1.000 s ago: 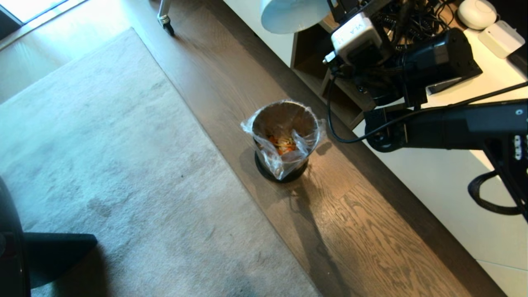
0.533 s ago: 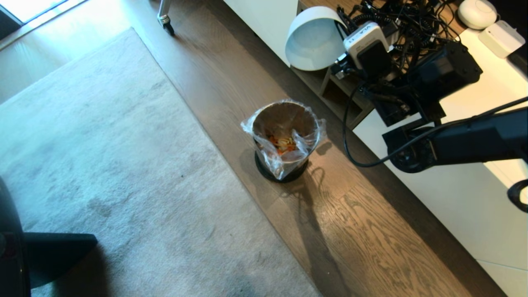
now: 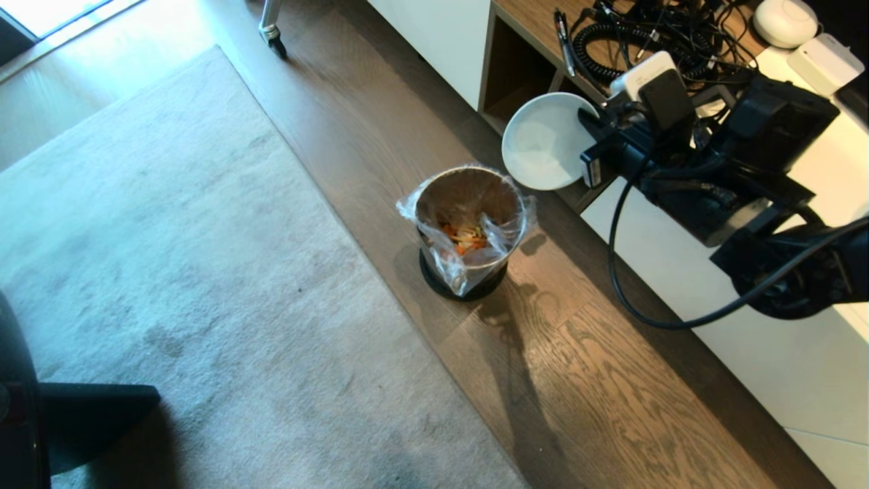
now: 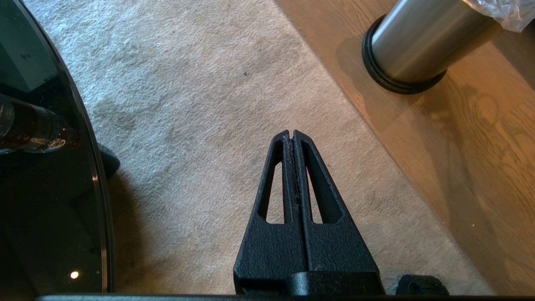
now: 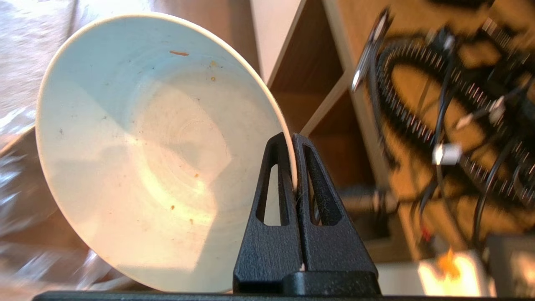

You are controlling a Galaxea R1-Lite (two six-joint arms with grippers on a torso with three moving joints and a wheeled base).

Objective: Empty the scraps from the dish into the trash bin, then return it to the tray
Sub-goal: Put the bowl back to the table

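My right gripper (image 3: 589, 139) (image 5: 291, 138) is shut on the rim of the dish (image 3: 543, 142) (image 5: 146, 146), a white bowl held in the air up and to the right of the trash bin (image 3: 470, 227). The bowl's inside holds only a few tiny orange specks. Orange and yellow scraps (image 3: 465, 239) lie at the bottom of the bag-lined steel bin, which stands on the wooden floor. My left gripper (image 4: 291, 134) hangs shut and empty over the carpet, with the trash bin (image 4: 422, 42) off to one side. The tray is out of view.
A grey carpet (image 3: 170, 272) covers the floor left of the bin. A white cabinet (image 3: 733, 292) with an open wooden shelf (image 3: 516, 81) runs along the right, topped with tangled cables (image 3: 645, 30) and white devices. A dark round table edge (image 4: 54, 167) is beside the left arm.
My right arm has swung the bowl down and to the right, from the top of the view to beside the cabinet, turning its opening from facing down toward the camera. The bin and scraps are unmoved.
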